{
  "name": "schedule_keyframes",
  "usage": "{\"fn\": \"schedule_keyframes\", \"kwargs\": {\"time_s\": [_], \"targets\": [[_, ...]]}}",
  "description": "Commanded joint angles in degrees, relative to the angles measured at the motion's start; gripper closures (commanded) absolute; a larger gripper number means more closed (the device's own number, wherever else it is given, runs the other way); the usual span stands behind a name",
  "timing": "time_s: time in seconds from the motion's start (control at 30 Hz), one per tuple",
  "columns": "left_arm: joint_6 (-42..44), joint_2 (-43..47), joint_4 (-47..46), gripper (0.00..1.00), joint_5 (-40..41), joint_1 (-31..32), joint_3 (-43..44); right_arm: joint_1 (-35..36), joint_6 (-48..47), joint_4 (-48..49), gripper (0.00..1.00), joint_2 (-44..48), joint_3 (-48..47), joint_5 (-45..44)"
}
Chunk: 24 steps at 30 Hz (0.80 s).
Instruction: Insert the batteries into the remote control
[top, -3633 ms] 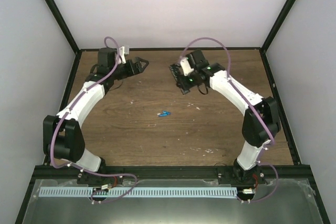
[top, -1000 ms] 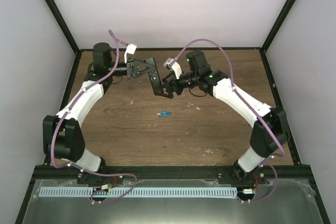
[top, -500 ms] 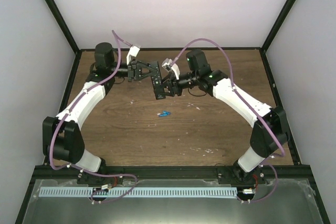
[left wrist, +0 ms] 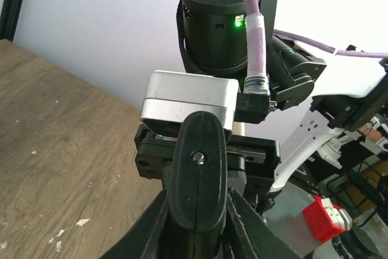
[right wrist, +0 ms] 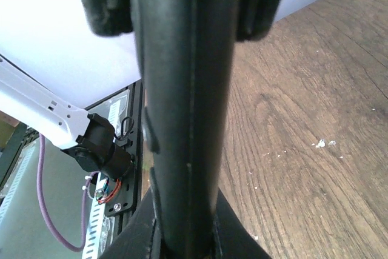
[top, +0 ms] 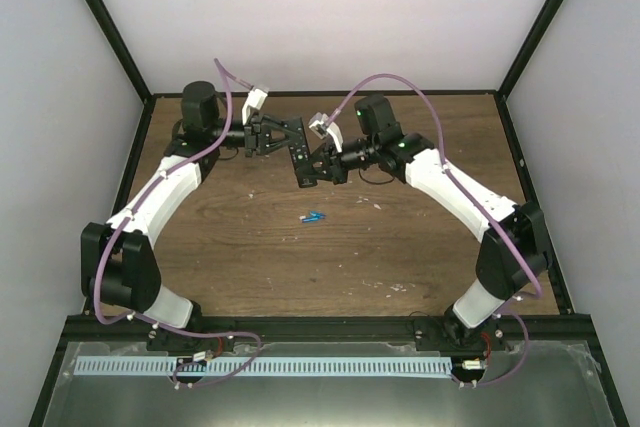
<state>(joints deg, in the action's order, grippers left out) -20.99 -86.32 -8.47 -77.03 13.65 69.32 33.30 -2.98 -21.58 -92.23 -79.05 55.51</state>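
Gripped from both sides, raised off the brown wooden table (top: 250, 267) toward 12 o'clock: slim black rectangular remote control (right wrist: 182, 119), left gripper (top: 292, 145) and right gripper (top: 320, 162) each pinched tight on it. Lying loose on bare wood at 6 o'clock of the remote, outside it: two tiny bright blue cylindrical batteries (top: 314, 217).

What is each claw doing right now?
Left gripper: closed on the slim black rectangular remote control.
Right gripper: closed on the same remote control.

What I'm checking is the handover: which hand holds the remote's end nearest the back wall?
The left hand: it pinches the remote control at its far end, while the right hand clamps the end nearer the batteries.
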Motion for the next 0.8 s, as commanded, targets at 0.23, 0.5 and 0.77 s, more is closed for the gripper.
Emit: {"fn": "schedule_keyframes", "kwargs": {"time_s": [0.23, 0.5, 0.77], "targets": [[0.7, 0.4, 2.6, 0.59, 4.4, -0.5, 1.0, 0.1, -0.4, -0.6, 0.99, 0.4, -2.3, -8.7], [-12.2, 3.4, 2.2, 0.57, 29.2, -6.4, -2.6, 0.8, -1.4, -3.7, 0.99, 0.9, -2.6, -36.8], [-27.7, 4.8, 15.0, 0.57, 46.7, -5.7, -1.1, 8.8, -7.9, -0.2, 0.99, -1.1, -2.7, -72.3]]}}
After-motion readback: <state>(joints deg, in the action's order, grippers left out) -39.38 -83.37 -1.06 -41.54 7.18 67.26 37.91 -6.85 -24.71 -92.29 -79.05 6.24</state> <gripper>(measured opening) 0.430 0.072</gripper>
